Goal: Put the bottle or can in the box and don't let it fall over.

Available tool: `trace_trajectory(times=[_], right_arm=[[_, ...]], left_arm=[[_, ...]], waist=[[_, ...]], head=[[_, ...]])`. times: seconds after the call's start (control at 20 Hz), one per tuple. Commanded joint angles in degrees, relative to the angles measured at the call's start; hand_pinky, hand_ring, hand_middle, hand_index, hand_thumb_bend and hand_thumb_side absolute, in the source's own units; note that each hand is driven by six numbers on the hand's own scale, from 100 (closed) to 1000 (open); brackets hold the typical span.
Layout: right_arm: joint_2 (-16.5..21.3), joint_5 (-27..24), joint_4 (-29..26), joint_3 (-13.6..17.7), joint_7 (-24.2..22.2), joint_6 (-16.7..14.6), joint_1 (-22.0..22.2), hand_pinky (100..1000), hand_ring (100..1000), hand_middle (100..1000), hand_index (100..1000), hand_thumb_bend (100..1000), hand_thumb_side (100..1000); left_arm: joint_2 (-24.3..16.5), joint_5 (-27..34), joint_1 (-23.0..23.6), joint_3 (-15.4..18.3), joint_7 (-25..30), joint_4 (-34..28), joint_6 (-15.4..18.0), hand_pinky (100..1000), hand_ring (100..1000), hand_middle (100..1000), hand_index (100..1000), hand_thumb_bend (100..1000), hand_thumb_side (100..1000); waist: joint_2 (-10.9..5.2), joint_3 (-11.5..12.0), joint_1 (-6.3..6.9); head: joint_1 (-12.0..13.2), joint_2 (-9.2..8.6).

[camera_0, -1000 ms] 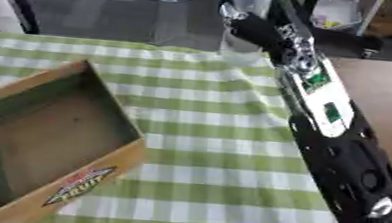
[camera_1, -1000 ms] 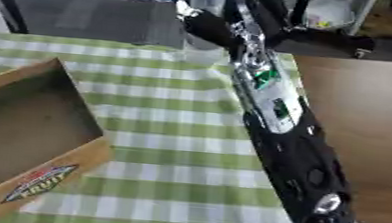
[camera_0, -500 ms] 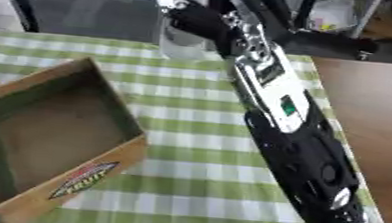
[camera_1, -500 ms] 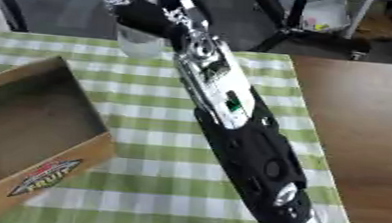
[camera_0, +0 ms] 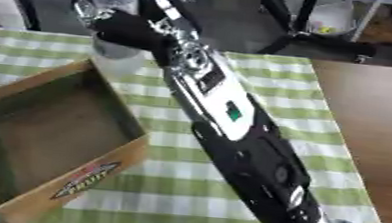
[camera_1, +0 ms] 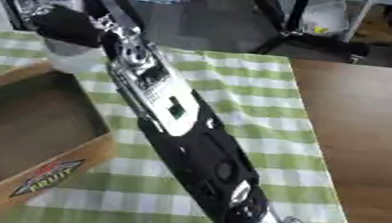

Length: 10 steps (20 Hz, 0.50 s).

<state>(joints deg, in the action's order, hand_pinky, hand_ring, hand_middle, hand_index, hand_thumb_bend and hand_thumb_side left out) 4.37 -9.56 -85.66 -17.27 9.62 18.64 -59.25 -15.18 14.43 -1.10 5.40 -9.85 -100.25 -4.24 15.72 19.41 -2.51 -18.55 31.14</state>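
While its fingers (camera_0: 89,11) curl round what seems a clear bottle (camera_0: 112,49) (blurred), the right hand (camera_0: 129,28) hovers over the box's (camera_0: 52,145) far corner.

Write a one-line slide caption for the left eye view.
Right hand carries a clear bottle over the far corner of the open cardboard box on the green checked cloth.

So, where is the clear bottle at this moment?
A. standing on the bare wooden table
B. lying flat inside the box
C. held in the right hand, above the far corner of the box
C: the right hand is curled round the clear bottle, just over the far corner of the box, whose inside holds nothing.
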Motion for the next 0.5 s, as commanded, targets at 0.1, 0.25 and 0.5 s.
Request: trace_trajectory(times=[0.1,0.25,0.5], right_arm=[[-2.81,1.43,1.81,-1.33,0.28,-0.97,-1.49,983,650,219,143,100,100],[-4.87,2.26,3.96,-2.4,0.49,-2.07,-1.55,979,661,238,145,100,100],[-8.01,2.51,6.23,-4.57,1.23,-4.04,-1.24,968,662,265,160,100,100]], left_arm=[[-1.92,0.04,-0.27,0.01,0.14,-0.25,0.06,1000,594,698,698,125,812],[-2.29,-0.09,-0.43,0.11,0.06,-0.48,0.26,1000,594,698,698,109,837],[-2.64,-0.2,-0.75,0.24,-0.31,-0.69,0.65,1000,594,701,702,130,819]], waist=[[-0.66,1.46,0.09],[-0.48,2.76,-0.18],[-0.4,3.69,-0.52]], head=[[-1.39,-0.58],[-2.22,-0.62],[-3.11,-0.49]])
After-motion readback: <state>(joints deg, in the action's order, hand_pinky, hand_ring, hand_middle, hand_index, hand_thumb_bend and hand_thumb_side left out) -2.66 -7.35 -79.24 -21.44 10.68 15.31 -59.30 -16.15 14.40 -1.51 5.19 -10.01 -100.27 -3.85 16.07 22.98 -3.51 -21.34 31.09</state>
